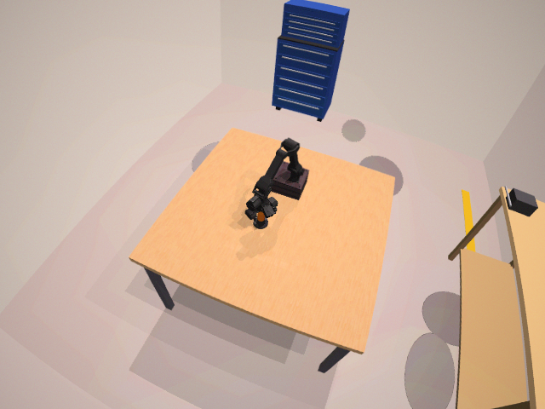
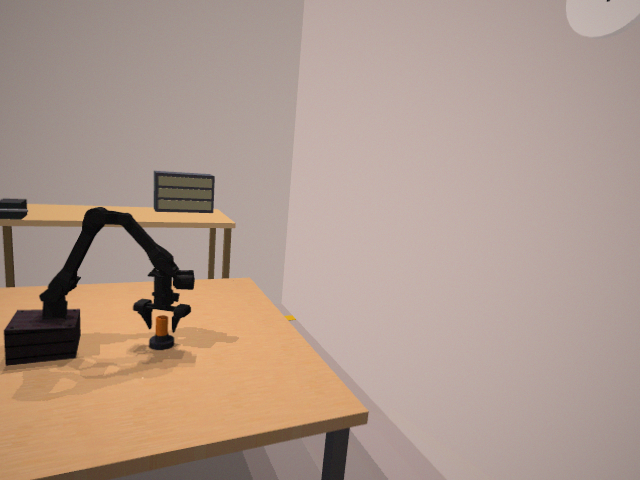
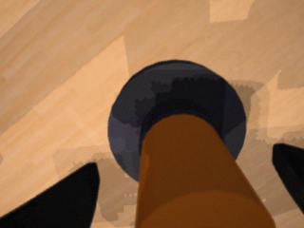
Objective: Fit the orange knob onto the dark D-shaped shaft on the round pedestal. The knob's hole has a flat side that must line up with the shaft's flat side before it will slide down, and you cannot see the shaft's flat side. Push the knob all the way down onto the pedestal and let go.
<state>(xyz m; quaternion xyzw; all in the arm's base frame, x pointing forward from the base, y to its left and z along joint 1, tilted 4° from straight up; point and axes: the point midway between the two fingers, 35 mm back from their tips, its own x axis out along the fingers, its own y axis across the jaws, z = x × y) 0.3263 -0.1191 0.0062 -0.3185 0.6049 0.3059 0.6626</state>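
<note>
Basically, orange knob point(image 1: 261, 216) point(image 2: 161, 326) point(image 3: 190, 176) upright w/ plain, rounded sides.

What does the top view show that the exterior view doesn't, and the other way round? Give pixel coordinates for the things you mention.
Only top: a tall blue drawer cabinet point(image 1: 306, 66) behind the table.

Only exterior: a grey box with three olive panels point(image 2: 184, 193), on the other table.

Both: the black robot arm point(image 1: 273, 169) point(image 2: 140, 232), its fingers spread around an upright orange cylindrical knob point(image 1: 261, 216) point(image 2: 161, 326) on a round dark pedestal point(image 1: 261, 225) point(image 2: 161, 342), and the wooden table point(image 1: 307, 264) point(image 2: 232, 392).
</note>
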